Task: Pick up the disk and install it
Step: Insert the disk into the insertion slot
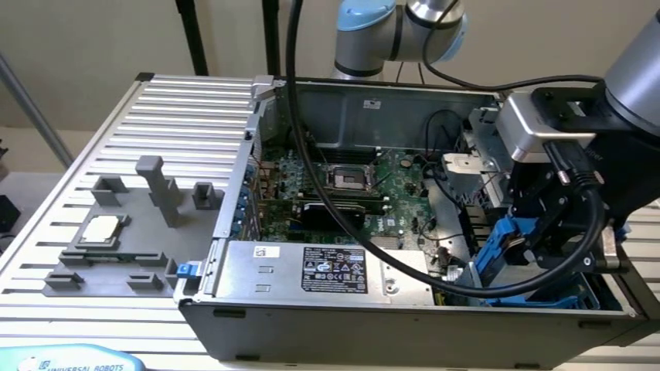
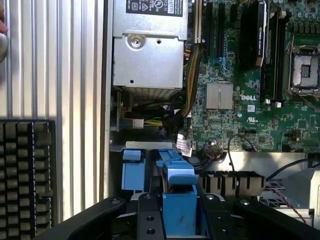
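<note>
The black two-finger gripper [image 2: 179, 199] is partly closed, and its jaws press from both sides on the bright blue plastic frame of the disk [image 2: 180, 176]. The silver-grey metal body of the disk is visible below the fingers, beside the blue frame.

In the exterior view the gripper [image 1: 545, 232] hangs inside the open grey metal computer case [image 1: 413, 328], in the corner at the exterior view's right. The disk [image 1: 508, 241] is under it, with its frame standing nearly upright. Just below it lies the larger blue plastic drive cage [image 1: 546, 297]. I cannot tell if the disk already touches the cage.

Beside this corner, inside the case, sits the silver box-shaped power supply [image 1: 320, 270] with a black and white label. Further in lies the green motherboard [image 1: 397, 174] with its square processor socket [image 1: 348, 178].

The case stands on a ribbed aluminium table [image 1: 154, 108]. On the table, well apart from the gripper and at the exterior view's left, is a grey plastic fixture [image 1: 154, 189]. A small square silver chip [image 1: 101, 228] rests on it.
</note>
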`<state>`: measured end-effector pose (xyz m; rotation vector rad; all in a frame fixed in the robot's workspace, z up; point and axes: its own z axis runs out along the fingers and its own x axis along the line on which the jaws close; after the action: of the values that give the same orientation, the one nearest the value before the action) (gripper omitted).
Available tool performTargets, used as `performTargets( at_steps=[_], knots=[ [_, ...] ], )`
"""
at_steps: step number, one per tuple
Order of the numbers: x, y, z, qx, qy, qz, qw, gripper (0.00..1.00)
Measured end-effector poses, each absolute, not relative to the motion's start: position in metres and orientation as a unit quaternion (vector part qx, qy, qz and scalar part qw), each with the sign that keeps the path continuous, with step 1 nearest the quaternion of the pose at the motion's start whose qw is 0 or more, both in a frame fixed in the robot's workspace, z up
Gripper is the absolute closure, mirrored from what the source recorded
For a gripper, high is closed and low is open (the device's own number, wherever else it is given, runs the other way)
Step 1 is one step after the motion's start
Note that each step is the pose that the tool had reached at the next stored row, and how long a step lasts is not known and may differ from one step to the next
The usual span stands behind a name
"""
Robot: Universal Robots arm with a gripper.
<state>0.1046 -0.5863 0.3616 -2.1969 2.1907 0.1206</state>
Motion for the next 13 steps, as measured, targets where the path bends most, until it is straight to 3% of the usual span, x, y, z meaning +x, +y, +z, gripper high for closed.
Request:
performTargets(
  at_steps=[13],
  knots=[
    [0.1046,-0.5865,0.355,-0.708,0.705,0.039,0.019,0.67]
  ],
)
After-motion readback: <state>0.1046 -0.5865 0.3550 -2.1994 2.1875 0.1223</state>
